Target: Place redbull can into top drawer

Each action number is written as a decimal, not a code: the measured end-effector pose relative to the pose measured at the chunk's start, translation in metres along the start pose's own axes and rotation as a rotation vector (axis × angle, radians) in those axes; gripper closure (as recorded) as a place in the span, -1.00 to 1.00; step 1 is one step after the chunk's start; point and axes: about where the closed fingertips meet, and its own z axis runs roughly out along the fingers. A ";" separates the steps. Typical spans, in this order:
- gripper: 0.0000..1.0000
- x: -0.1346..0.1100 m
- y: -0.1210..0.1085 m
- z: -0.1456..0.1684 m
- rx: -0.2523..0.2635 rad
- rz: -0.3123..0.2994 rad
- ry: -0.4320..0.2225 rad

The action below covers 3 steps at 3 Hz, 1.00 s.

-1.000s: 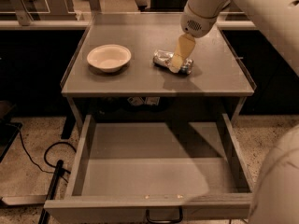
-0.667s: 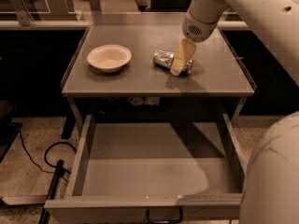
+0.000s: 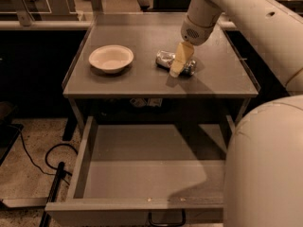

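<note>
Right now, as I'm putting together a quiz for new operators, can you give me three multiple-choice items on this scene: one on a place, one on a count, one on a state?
1. Where is the redbull can?
A. in the top drawer
B. on the tabletop, right of the bowl
C. on the floor

2. How many bowls are on the tabletop?
A. one
B. two
C. three

3. In what state is the top drawer?
A. shut
B. pulled open
C. taken out and set on the tabletop

Answers:
1 B: the can lies on the tabletop to the right of the bowl, with the gripper down at it.
2 A: only one cream bowl shows there.
3 B: the top drawer stands pulled out below the tabletop, its floor in full view.
</note>
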 end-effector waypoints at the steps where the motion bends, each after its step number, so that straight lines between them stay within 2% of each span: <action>1: -1.00 -0.010 0.002 0.017 -0.024 -0.017 0.013; 3: -1.00 -0.008 0.010 0.045 -0.068 -0.024 0.050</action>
